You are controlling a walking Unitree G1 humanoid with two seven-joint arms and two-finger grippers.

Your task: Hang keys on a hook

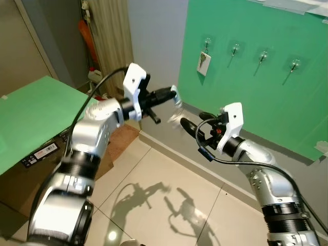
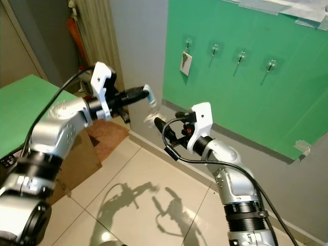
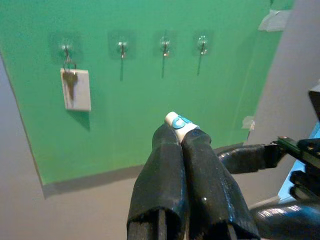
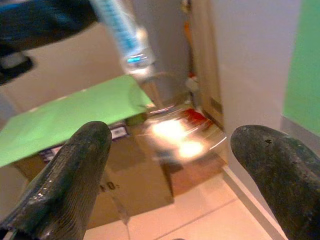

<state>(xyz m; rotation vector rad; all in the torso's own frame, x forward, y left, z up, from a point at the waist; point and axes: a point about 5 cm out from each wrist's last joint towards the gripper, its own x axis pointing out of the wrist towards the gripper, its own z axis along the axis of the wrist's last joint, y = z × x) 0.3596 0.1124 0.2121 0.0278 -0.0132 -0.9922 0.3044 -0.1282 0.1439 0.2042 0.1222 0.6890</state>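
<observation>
Four hooks (image 3: 121,48) sat in a row on the green board (image 1: 256,92), and one at the end already had a key with a white tag (image 3: 75,89) hanging from it. Your left tool (image 1: 171,93) was clamped shut on the keys' white and blue fob (image 3: 177,121), held out toward the board but still well short of it. The keys (image 2: 151,108) themselves dangled just below those fingertips, too blurred to make out how many there were.

Your right tool (image 1: 192,123) was raised just beside and below the left one, fingers spread wide and gripping nothing. In the right wrist view the blurry shiny keys (image 4: 172,132) hung between the two open fingers (image 4: 75,170), not touching either as far as you could tell. Off on the robot's left there was a green counter (image 1: 36,113) on top of a cardboard box (image 2: 82,159), nowhere near either tool. Both arms threw shadows on the tiled floor (image 1: 154,205).
</observation>
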